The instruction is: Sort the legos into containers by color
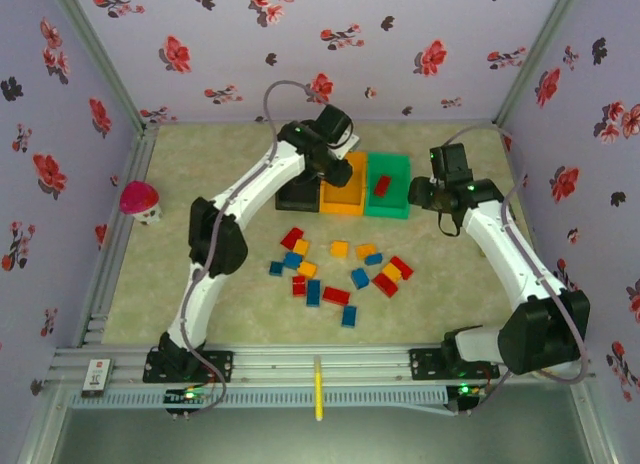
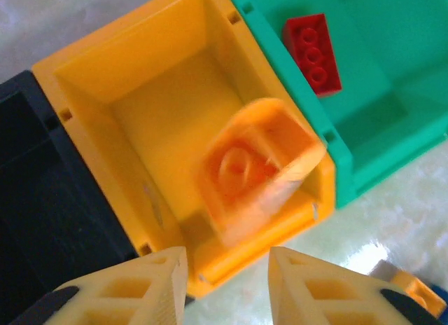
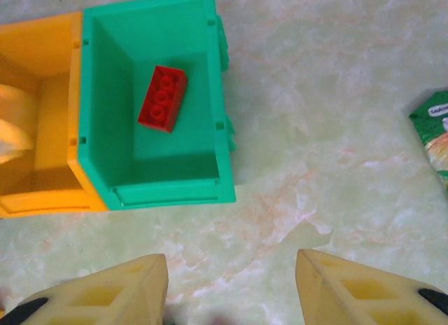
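My left gripper [image 1: 338,149] hangs over the orange container [image 2: 105,59], its jaws apart with nothing between them [image 2: 227,258]. Just beyond its fingertips a blurred orange lego [image 2: 259,171] is inside that bin. The black container [image 2: 42,199] is to its left and the green container [image 2: 392,150] to its right, holding one red lego [image 2: 313,53]. My right gripper [image 3: 231,262] is open above bare table to the right of the green container [image 3: 175,192]. Several red, blue and orange legos [image 1: 340,269] lie scattered mid-table.
A pink-topped mushroom toy [image 1: 140,201] stands at the left edge. A green snack packet [image 3: 434,136] lies to the right of the green bin. Flowered walls enclose the table on three sides, and the left arm arches over the loose bricks' left side.
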You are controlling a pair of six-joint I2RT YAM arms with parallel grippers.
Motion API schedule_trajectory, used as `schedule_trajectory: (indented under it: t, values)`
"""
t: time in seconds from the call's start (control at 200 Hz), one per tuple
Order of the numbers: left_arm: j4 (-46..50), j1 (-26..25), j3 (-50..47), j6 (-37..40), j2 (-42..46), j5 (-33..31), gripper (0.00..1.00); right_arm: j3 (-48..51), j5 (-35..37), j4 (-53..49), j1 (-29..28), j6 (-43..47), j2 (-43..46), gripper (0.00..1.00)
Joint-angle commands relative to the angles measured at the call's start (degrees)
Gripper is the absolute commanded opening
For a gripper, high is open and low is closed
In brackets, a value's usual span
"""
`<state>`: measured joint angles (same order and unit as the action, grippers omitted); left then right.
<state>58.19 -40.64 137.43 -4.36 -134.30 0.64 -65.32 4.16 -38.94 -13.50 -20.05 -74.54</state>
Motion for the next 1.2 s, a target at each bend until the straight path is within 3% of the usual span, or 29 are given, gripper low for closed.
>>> schedule_trajectory:
  t: [0.0,0.14,0.52,1.195]
  values:
    - [2.3,1.1,5.4,-1.0,-3.5,-0.2,0.34,1.8,-2.3,-0.3,0.2,-1.1,2.2,0.51]
    - [-0.3,1.6,4.5,-0.3,-3.5,0.4,0.45,3.1,-3.3,-0.4,0.1,-1.1,3.0,0.52]
    - [-7.4,2.4,-7.3,-1.2,8.6,-0.1,0.46,3.9,-3.8,0.2,-2.1,-0.5,1.6,0.51]
    - [-13.1,6.4,-38.4,-2.2,38.0,-5.0,0.54,12.1,-5.5,5.3,-20.8,-6.0,-7.5,0.51]
